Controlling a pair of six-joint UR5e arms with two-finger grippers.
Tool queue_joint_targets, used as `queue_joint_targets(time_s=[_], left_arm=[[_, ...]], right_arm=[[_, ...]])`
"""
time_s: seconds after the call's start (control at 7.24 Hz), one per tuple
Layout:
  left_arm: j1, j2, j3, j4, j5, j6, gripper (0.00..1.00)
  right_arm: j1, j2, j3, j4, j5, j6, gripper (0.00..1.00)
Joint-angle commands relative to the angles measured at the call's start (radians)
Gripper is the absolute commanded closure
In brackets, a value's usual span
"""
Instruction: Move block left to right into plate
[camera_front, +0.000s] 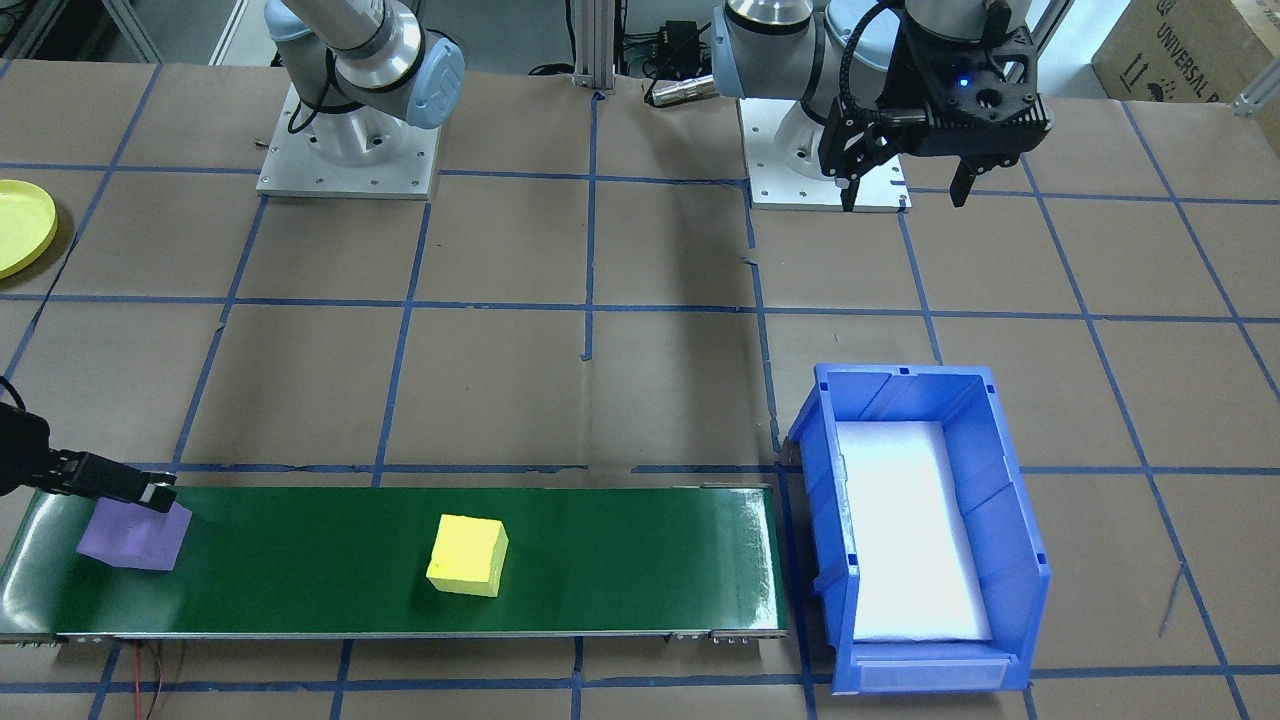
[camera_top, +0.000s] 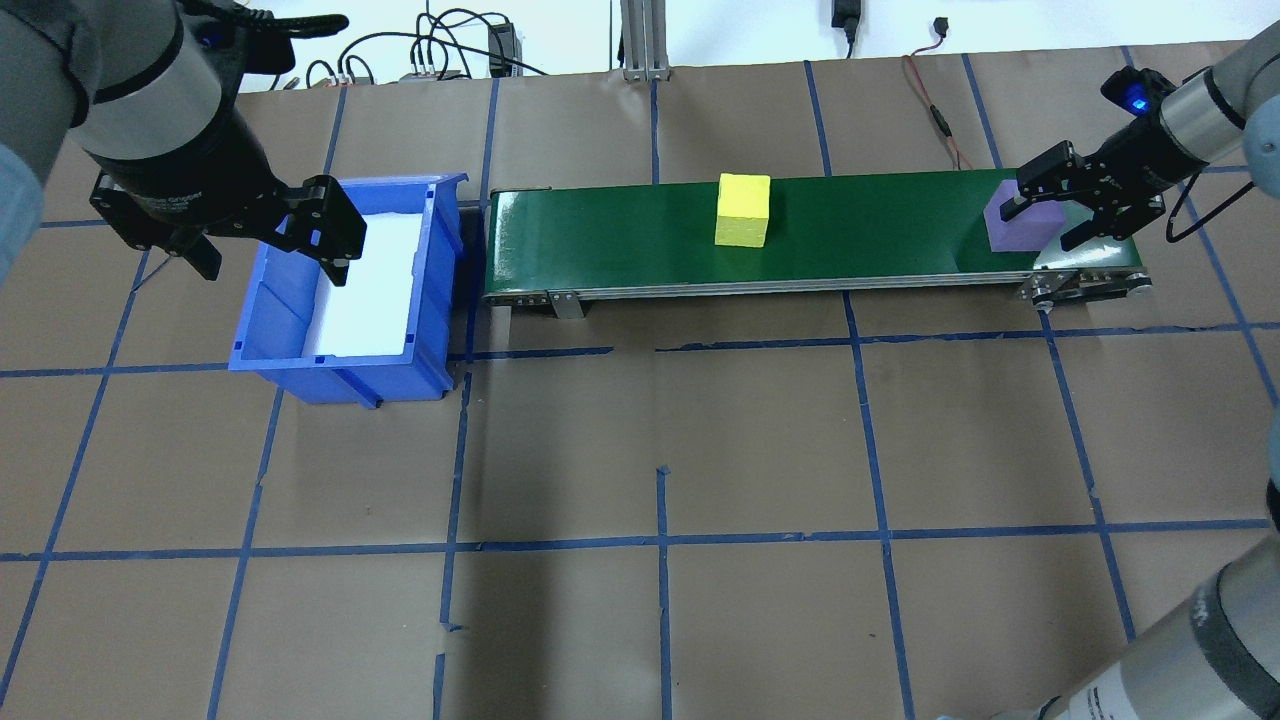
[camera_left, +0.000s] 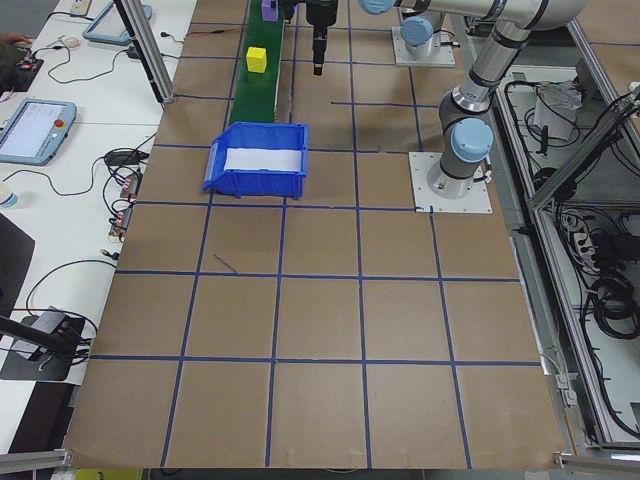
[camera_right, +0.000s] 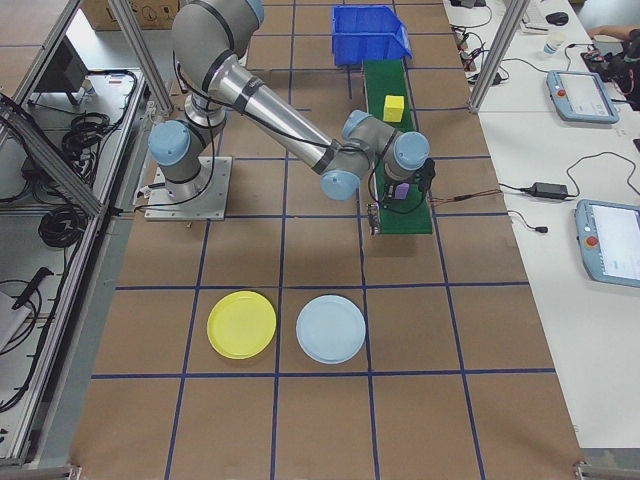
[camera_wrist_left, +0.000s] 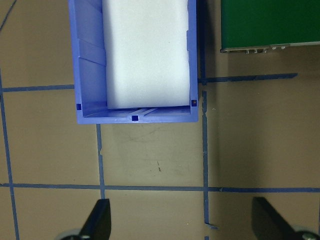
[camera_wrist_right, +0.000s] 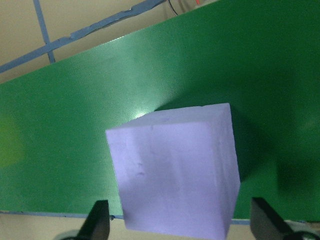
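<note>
My right claw (camera_top: 1050, 215) hangs spread wide around the purple foam cube (camera_top: 1018, 225) at the right end of the green conveyor belt (camera_top: 620, 240), not yet gripping. The left claw (camera_top: 265, 255) is spread and empty above the blue plastic bin (camera_top: 345, 375). The round yellow plastic plate (camera_right: 241, 324) sits bare on the table well away from the belt, so grip, lift and carry are all left, I reckon.
</note>
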Motion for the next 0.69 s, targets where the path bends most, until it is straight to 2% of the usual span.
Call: queue_joint_targets(time_s=[0.0,0.14,0.41,0.55], left_arm=[[0.0,0.0,0.0,0.0,0.0,0.0,0.0],[0.0,0.0,0.0,0.0,0.0,0.0,0.0],[0.0,0.0,-0.002,0.0,0.0,-0.002,0.0],[0.0,0.0,-0.002,0.0,0.0,-0.002,0.0]], right_arm=[[0.001,0.019,-0.005,-0.056,-0.001,0.025,0.01],[0.0,0.029,-0.003,-0.064,-0.003,0.019,0.15],[0.0,0.019,-0.003,-0.071,-0.043,0.017,0.44],[0.0,0.013,-0.003,-0.069,-0.046,0.022,0.48]])
